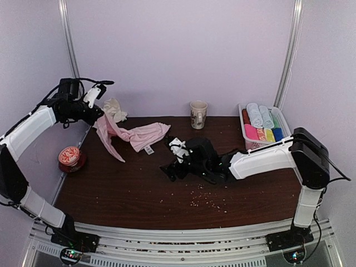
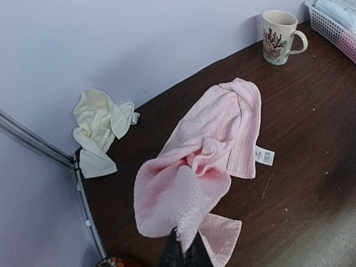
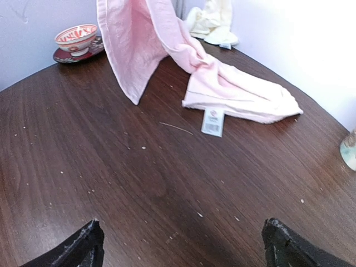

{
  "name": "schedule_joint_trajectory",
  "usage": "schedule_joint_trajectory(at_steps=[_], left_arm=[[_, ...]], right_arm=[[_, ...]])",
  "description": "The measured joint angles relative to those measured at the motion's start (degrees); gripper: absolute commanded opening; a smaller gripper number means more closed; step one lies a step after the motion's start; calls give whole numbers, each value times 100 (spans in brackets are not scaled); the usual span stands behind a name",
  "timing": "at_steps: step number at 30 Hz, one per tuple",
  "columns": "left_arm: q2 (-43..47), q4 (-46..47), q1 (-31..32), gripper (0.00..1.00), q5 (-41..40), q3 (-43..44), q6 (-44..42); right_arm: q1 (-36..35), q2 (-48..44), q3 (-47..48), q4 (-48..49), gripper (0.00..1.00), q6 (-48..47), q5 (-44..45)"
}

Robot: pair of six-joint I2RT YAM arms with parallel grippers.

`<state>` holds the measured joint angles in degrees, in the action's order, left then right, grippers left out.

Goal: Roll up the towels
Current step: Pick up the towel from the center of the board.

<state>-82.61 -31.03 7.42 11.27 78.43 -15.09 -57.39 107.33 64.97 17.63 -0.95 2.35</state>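
The right pincer (image 3: 186, 247) is moving low over the near middle of the surface (image 3: 111, 167), its two black fingertips standing wide apart and gripping nothing. It looks to be on its way so it can catch a free edge once the cloth is spread. The dark wood-grain surface in front of it is showing scattered pale crumbs.

Beyond it, the pale pink towel (image 2: 222, 128) is trailing across the back left of the surface. One end is lying in soft ridged folds with a white label (image 3: 212, 121) poking out flat, and the other end is being drawn upward. The left pincer (image 2: 183, 253) is holding that raised end. As far as I can make out, its jaws are pinched tight on a fluffy corner, probably to shake out the crumples before any rolling.

Farther back, the cream-white towel (image 2: 100, 128) is sitting untouched in a loose heap in the far left corner, against the wall. A glossy red-patterned bowl (image 3: 75, 38) is resting at the left edge, a ceramic mug (image 2: 278, 39) is standing by the back wall, and a white lattice basket (image 2: 328, 25) is holding finished rolls at the far right.
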Motion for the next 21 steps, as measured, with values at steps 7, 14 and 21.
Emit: schedule_joint_trajectory(at_steps=[7, 14, 21], left_arm=[[1405, -85, -435, 0, -55, -1110, -168], [2251, -256, -636, 0, 131, -2098, -695], [3191, -326, -726, 0, 116, -2555, -977]], right_arm=[[-358, 1574, 1991, -581, 100, -767, 26], [-321, 2782, 3779, -1123, 100, -964, 610], [439, 2966, 4096, -1357, 99, 363, 120]])
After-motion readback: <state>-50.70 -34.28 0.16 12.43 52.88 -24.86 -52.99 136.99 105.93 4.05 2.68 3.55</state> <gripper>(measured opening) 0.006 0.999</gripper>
